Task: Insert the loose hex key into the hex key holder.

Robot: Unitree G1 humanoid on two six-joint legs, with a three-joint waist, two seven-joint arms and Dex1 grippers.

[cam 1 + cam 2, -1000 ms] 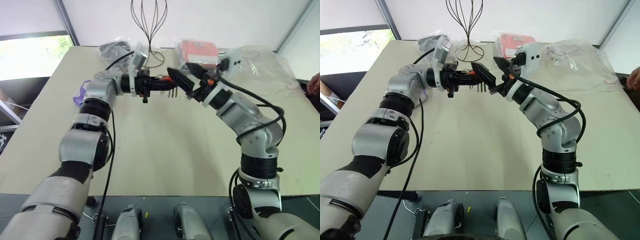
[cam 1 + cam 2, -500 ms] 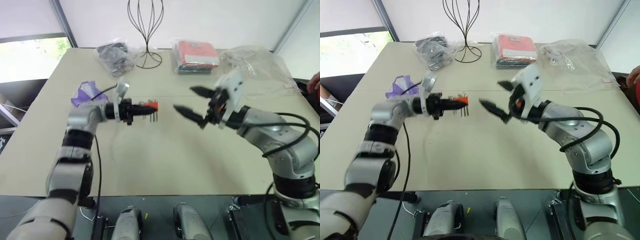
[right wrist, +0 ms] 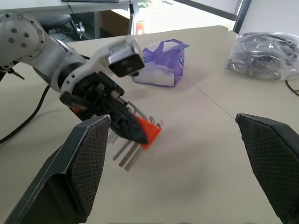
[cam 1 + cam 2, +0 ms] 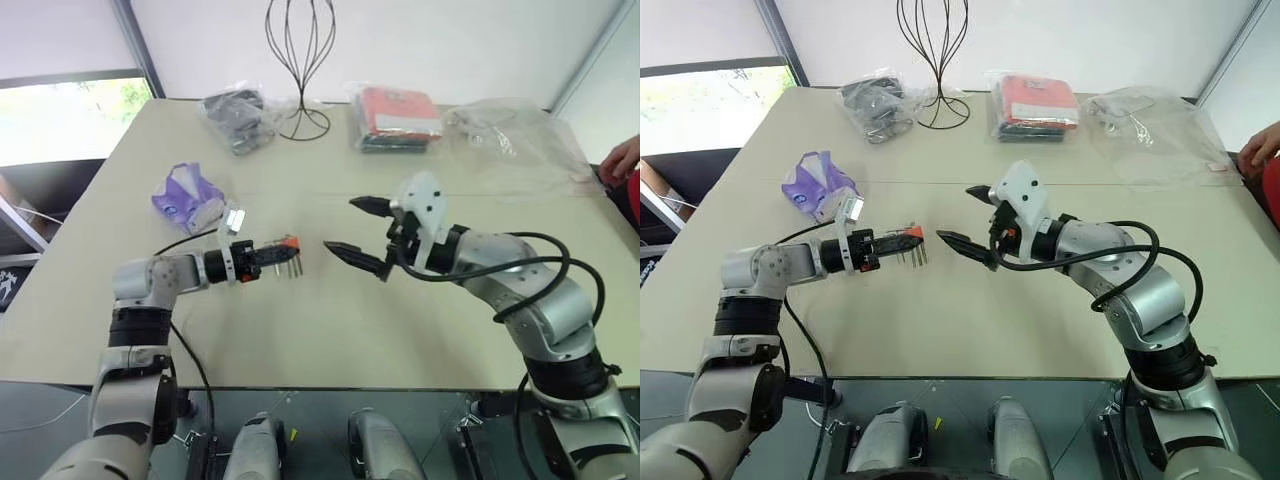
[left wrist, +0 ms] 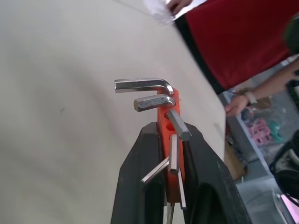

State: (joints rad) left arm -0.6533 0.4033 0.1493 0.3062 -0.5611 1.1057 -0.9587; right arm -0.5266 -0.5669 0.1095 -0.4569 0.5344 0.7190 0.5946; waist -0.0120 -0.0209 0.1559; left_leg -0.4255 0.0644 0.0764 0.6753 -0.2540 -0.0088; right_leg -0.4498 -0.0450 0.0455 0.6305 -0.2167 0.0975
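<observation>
My left gripper [image 4: 272, 257] is shut on the orange-red hex key holder [image 4: 287, 246], held low over the table [image 4: 330, 320] left of centre. In the left wrist view the holder [image 5: 164, 122] sits between the two black fingers [image 5: 140, 177], and several grey keys stick out of it. The loose hex key is out of view as a separate thing; I cannot tell it from the keys in the holder. My right gripper [image 4: 340, 225] stands open a short way to the right of the holder, pointing at it, with nothing between its fingers.
A purple bag [image 4: 187, 195] lies behind the left arm. At the back stand a wire stand [image 4: 297, 60], a clear bag of dark parts [image 4: 235, 108], a red packet [image 4: 398, 115] and a crumpled clear bag [image 4: 505, 130]. A person's hand [image 4: 620, 160] rests at the right edge.
Both arms have come down toward the table. The left gripper has carried the holder down and to the left. The right gripper, open throughout, now stands apart from the holder.
</observation>
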